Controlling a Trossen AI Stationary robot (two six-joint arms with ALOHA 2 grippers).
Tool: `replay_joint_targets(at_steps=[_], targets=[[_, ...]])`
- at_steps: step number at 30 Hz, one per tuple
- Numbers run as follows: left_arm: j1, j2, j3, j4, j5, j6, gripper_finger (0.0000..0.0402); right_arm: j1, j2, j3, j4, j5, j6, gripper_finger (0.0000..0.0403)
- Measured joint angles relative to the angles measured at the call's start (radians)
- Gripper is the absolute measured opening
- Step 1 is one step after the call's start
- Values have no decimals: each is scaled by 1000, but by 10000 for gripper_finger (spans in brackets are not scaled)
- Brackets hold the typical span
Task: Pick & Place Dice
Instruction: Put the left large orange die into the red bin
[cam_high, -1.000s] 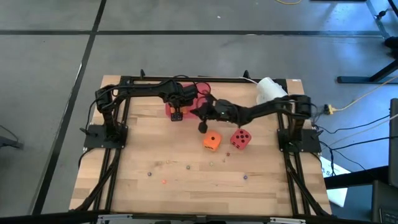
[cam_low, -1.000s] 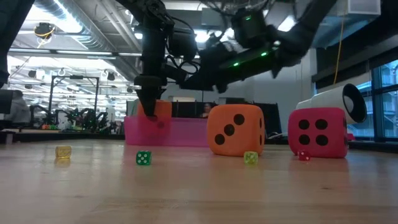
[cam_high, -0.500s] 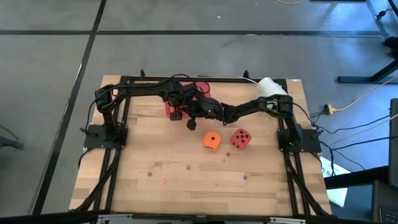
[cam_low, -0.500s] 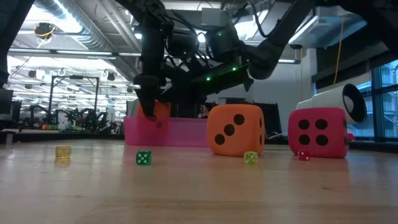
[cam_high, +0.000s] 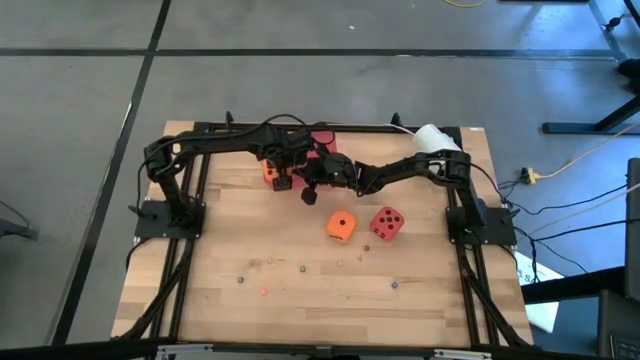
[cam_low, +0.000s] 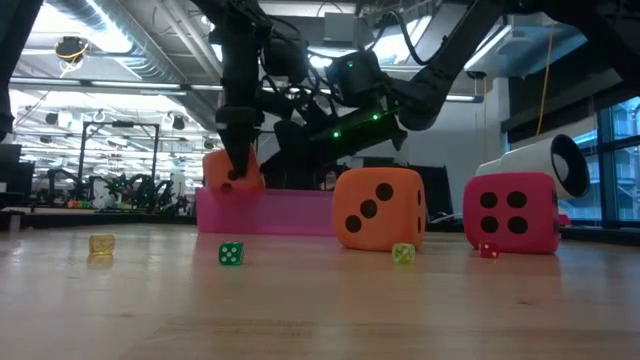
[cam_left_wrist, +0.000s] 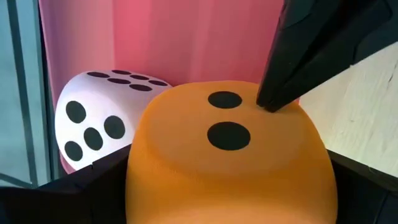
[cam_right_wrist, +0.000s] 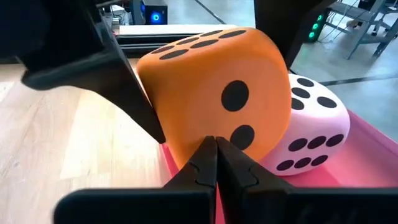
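My left gripper (cam_high: 283, 178) holds an orange die (cam_low: 225, 170) just above the near left corner of the red tray (cam_high: 322, 138). A white die (cam_left_wrist: 93, 118) lies in the tray beside it. My right gripper (cam_high: 308, 195) is shut, and its tips are at the held die's two-pip face. A second orange die (cam_high: 341, 225) and a red die (cam_high: 387, 223) rest on the table nearer the front. My left gripper pinches the orange die between its two fingers (cam_left_wrist: 62, 193) on two opposite side faces (cam_left_wrist: 140, 162), coming steeply from above. The die hangs just above the tray's wall (cam_low: 265, 210). My right gripper's shut fingertips (cam_right_wrist: 216, 146) meet the die's two-pip face (cam_left_wrist: 258, 115) beside a pip, coming nearly level from the table's right side.
Tiny coloured dice and beads are scattered on the near half of the table, among them a green one (cam_low: 231, 254) and a yellow one (cam_low: 101, 243). A white cylinder (cam_high: 435, 140) lies at the back right. A black frame (cam_high: 190, 130) runs along the table's edges.
My left gripper has risen, lifting the orange die from behind the tray's wall to just above it. My right gripper, shut throughout, has gone toward the table's left and a little down, up to the held die.
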Motion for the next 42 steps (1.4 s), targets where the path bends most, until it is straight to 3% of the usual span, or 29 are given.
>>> replay_joint_targets(at_steps=[11, 17, 42], targets=[[1, 6, -61, 36, 59, 99, 391, 14, 1, -1, 68, -8, -2, 0], [1, 6, -64, 109, 108, 124, 391, 15, 2, -3, 124, -102, -11, 0], [-6, 7, -64, 117, 116, 108, 391, 3, -4, 2, 22, -36, 4, 0]])
